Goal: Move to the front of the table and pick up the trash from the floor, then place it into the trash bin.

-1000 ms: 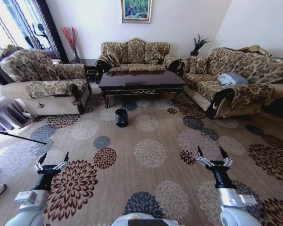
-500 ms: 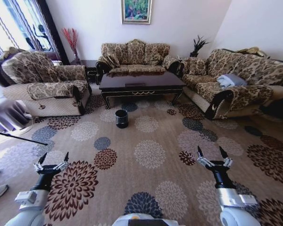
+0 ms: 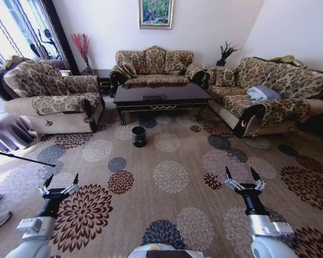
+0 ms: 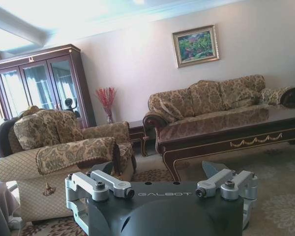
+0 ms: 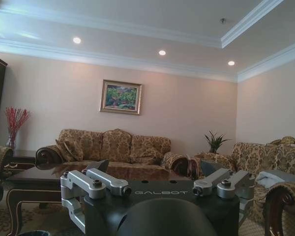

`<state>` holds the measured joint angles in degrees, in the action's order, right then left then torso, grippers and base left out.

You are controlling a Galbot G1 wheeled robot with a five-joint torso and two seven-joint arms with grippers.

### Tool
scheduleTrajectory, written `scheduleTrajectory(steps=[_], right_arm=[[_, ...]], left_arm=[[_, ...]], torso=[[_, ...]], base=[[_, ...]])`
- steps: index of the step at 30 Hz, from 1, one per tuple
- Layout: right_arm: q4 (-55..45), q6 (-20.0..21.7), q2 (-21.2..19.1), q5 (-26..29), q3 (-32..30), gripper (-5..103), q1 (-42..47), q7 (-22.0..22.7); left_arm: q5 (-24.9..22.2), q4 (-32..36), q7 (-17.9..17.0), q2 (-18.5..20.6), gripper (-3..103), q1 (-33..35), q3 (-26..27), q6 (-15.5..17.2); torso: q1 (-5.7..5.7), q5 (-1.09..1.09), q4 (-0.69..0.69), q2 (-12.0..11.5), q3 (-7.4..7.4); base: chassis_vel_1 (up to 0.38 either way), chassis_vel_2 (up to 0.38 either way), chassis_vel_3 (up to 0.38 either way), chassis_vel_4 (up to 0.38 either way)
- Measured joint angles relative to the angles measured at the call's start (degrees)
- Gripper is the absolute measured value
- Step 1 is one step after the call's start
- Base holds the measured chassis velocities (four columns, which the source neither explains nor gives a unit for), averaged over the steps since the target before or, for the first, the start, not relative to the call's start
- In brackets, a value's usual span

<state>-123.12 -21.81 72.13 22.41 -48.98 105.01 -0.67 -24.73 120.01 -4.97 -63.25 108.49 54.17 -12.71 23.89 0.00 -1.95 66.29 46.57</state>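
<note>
Trash bin [image 3: 139,136] on patterned floor [image 3: 172,177] just before the table [image 3: 160,97], left gripper [image 3: 58,186] and right gripper [image 3: 243,180] held low, both spread open, empty.

Trash bin [image 3: 139,136] on floor [image 3: 172,209] before table [image 3: 161,95], sofa [image 3: 153,63] behind.

Patterned floor [image 3: 172,156] carries trash bin [image 3: 139,136], just before dark table [image 3: 160,95]
</note>
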Motion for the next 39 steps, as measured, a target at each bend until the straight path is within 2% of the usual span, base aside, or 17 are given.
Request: scheduleTrajectory(steps=[39], right_arm=[[0.0,0.0,0.0,0.0,0.0,100,0.0,0.0]], left_arm=[[0.0,0.0,0.0,0.0,100,0.0,0.0,0.0]], torso=[[-0.32,0.0,0.0,-0.71,-0.4]], base=[[0.0,0.0,0.0,0.0]])
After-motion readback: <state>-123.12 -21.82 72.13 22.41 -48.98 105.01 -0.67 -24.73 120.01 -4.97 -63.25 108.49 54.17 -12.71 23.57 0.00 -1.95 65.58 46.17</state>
